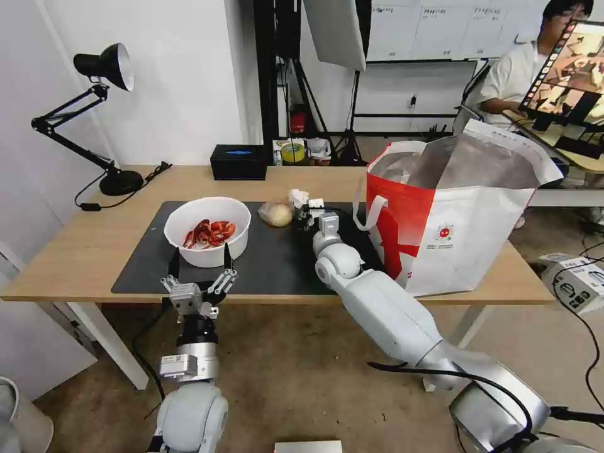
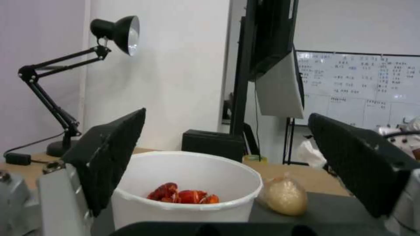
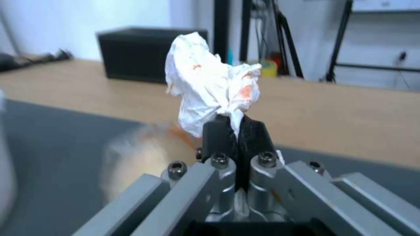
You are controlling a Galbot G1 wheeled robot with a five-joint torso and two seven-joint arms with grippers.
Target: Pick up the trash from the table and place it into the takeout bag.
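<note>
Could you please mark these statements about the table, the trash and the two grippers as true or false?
1. The right gripper has its jaws shut on the crumpled tissue. True.
2. The left gripper holds the white bowl. False: its jaws are open, near the bowl's front.
3. The takeout bag lies flat. False: it stands open.
4. The bagged bun lies on the dark mat. True.
</note>
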